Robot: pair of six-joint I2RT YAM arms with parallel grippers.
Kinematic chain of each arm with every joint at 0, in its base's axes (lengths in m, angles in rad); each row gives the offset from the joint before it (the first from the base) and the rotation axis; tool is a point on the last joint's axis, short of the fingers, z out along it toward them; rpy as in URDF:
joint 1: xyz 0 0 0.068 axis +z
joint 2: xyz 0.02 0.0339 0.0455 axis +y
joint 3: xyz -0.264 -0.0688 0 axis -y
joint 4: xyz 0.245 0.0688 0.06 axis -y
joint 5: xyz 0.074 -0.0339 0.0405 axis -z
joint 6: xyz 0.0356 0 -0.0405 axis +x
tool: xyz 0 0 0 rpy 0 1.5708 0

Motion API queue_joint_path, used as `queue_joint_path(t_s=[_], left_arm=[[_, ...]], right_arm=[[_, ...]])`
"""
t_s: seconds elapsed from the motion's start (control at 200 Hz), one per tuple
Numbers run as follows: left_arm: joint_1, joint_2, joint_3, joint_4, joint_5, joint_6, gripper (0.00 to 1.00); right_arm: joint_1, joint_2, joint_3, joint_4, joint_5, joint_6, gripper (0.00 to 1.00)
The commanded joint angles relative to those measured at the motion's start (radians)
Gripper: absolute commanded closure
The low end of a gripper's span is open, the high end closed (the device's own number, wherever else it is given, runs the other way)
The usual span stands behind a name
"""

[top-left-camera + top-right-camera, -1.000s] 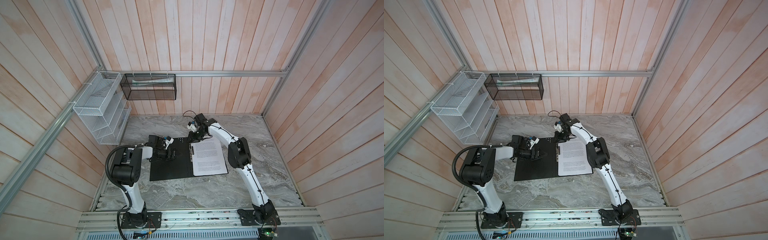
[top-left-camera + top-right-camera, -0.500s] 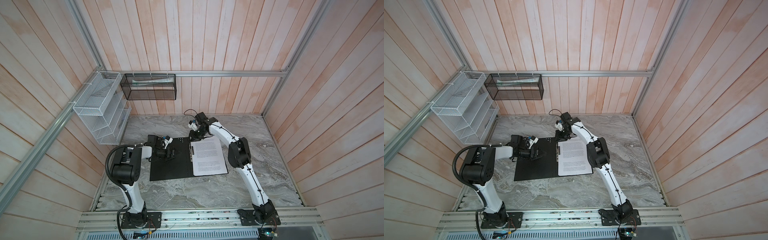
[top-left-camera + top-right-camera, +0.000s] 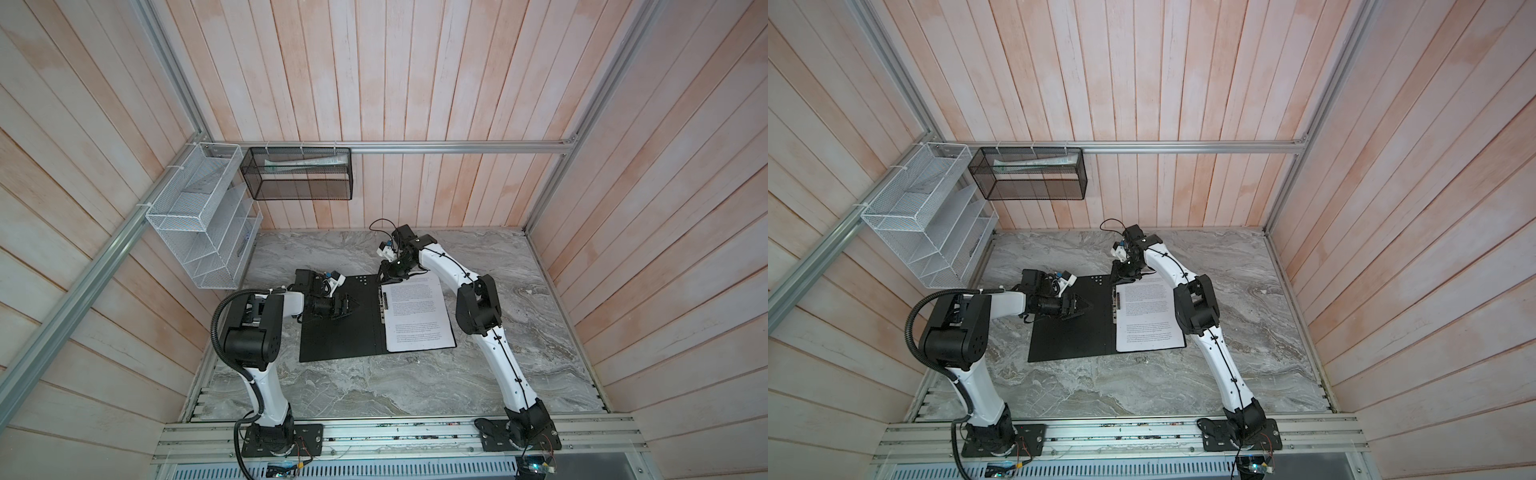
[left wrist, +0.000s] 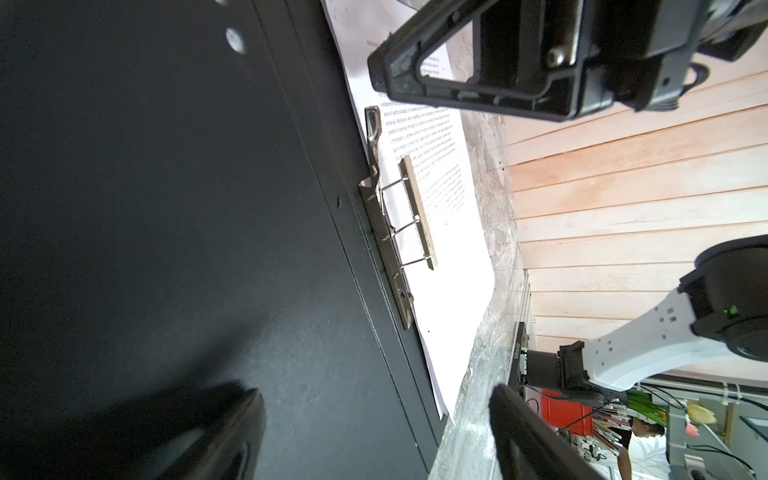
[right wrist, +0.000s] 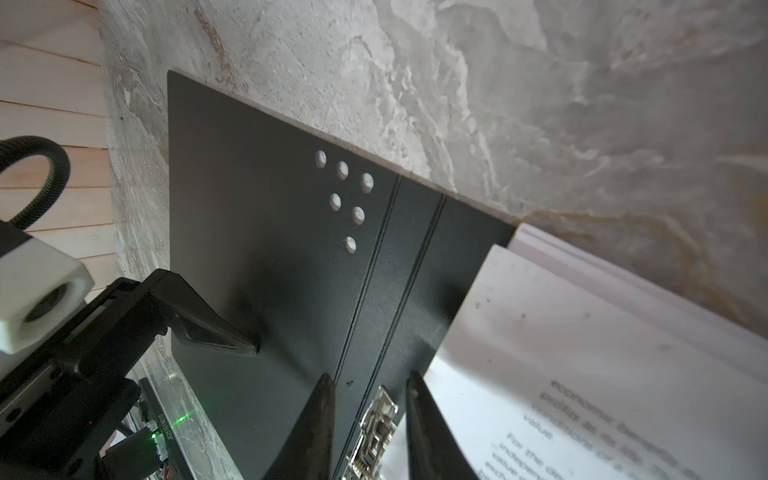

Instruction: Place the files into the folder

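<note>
Nothing much moved since earlier picture; both arms kept their spots.

Top views: open folder (image 3: 336,338) lay on tabletop (image 3: 374,386), black inside up. On its right half lay files (image 3: 417,320). Over left half hung left pincer (image 3: 348,304); at far end of clip (image 3: 382,305) hung right pincer (image 3: 384,277).

Left wrist view: left pincer wide, held nothing.

Right wrist view: right pincer narrow, one finger each side of clip (image 5: 374,424), not squeezing.

Step, my guess: snapping clip onto files. Next move needed gentle push on clip, then shutting cover.
</note>
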Motion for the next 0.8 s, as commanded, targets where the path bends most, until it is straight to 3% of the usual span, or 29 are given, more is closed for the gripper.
queue_joint_path(t_s=[0.0, 0.795], left_arm=[[0.006, 0.032, 0.018, 0.000, -0.014, -0.001, 0.13], [0.006, 0.057, 0.026, 0.013, -0.004, -0.026, 0.13]], right_arm=[[0.005, 0.059, 0.026, -0.039, -0.025, -0.016, 0.71], [0.035, -0.026, 0.037, -0.095, -0.059, -0.061, 0.71]])
